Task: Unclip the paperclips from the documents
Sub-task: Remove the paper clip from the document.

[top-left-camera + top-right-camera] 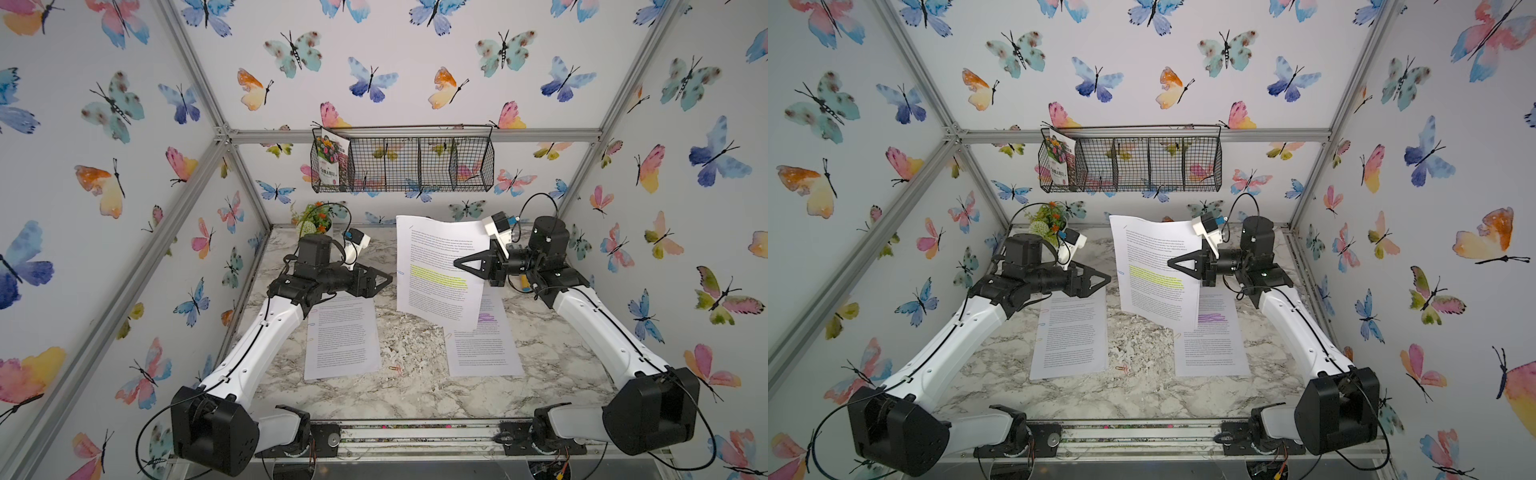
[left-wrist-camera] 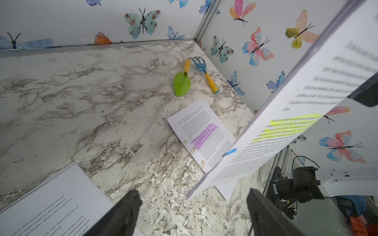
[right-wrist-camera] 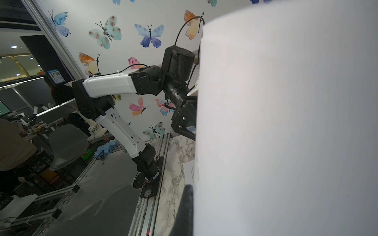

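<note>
In both top views the yellow-highlighted document is seen lifted off the tabletop and held nearly upright. It is pinched near its right-hand side by the right claw, whose jaws are closed on the paper. A blue paperclip is fixed on its left edge, just beside the tip of the left claw. The unhighlighted document lies flat under the left arm. The purple-highlighted document lies flat to the right, partly covered by the lifted sheets. A loose paperclip is seen on the tabletop between the two flat documents.

In the left wrist view the left claw's fingers are spread wide, with tabletop and the corners of the lifted and purple-highlighted documents between them. The blue paperclip is shown gripping the lifted document's edge. Three yellow paperclips are seen along the purple-highlighted document's edge.

In the right wrist view most of the picture is filled by the blank back of the held document. One dark finger is seen at its edge and the other is hidden.
</note>
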`<state>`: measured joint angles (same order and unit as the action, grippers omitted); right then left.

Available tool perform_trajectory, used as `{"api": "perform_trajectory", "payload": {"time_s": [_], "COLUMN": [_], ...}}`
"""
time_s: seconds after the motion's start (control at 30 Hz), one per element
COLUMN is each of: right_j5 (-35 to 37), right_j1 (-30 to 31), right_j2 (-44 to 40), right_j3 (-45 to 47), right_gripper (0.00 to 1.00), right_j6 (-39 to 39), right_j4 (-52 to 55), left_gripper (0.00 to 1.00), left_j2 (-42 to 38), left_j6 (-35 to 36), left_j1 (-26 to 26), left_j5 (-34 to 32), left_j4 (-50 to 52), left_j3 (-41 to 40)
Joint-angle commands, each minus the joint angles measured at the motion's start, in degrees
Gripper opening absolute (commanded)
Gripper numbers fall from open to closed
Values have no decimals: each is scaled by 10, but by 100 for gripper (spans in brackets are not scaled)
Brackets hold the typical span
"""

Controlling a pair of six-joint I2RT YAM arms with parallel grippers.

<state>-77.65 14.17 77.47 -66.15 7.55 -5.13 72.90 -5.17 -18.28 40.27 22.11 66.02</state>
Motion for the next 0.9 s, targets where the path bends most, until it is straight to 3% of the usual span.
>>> {"api": "perform_trajectory", "payload": {"time_s": [0.0,0.13,0.27,0.57,0.77,0.87], "right_j5": [-25,-35,-41,-44,-50,-52], "right_j1": [-3,-3,-2,-1,0,0], "right_j2": [3,7,12,16,24,27], "right_j3": [2,-5,-14,-21,-30,-32], "right_gripper": [2,2,2,2,2,2], "right_j6": [14,39,47,76,93,93], "right_j4": [-18,-40,-44,-82,-100,-101], "left_gripper": [90,91,86,65,74,71], "left_j2": [-7,5,22,43,51,59], "left_j6": [0,-4,-12,-19,-17,-23], "left_j1": [-11,-27,-32,-40,-42,-44], "left_j5": [51,65,65,70,76,77], "left_j4": [-36,-43,-40,-44,-49,-56], "left_j3": [18,26,39,46,47,58]}}
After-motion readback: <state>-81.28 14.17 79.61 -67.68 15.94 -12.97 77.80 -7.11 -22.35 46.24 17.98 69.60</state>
